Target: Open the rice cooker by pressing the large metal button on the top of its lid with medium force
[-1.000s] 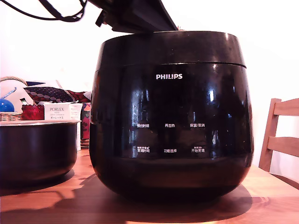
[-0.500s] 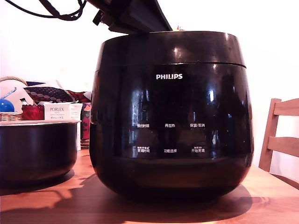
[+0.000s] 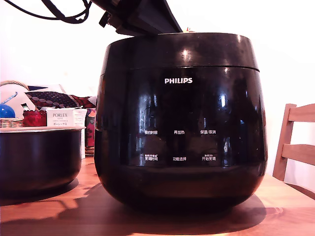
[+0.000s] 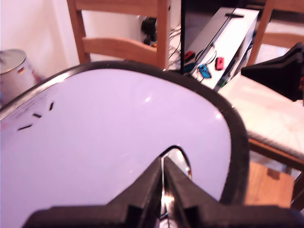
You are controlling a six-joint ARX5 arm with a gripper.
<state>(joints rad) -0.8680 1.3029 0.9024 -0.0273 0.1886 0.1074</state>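
The glossy black rice cooker (image 3: 179, 147) with a white PHILIPS logo fills the middle of the exterior view, and its lid (image 3: 179, 49) is down. A small pale bump, the button (image 3: 188, 31), rises at the lid's top centre. My black arm (image 3: 142, 17) slants down from the exterior view's upper left onto the lid's top. In the wrist view the lid (image 4: 109, 133) reflects pale light. My gripper (image 4: 163, 183) is shut with nothing in it. Its joined fingertips rest at the metal button (image 4: 184, 162), partly covering it.
A lower dark bowl with a metal rim (image 3: 39, 157) stands at the exterior view's left, with a PORLEX box (image 3: 60, 118) and clutter behind it. A wooden chair (image 3: 298, 142) is at the right. The wrist view shows another chair (image 4: 123, 45) and a metal bin (image 4: 16, 66) beyond the cooker.
The arm has shifted slightly towards the exterior view's left over the lid, uncovering more of the button's bump. The lid has stayed down.
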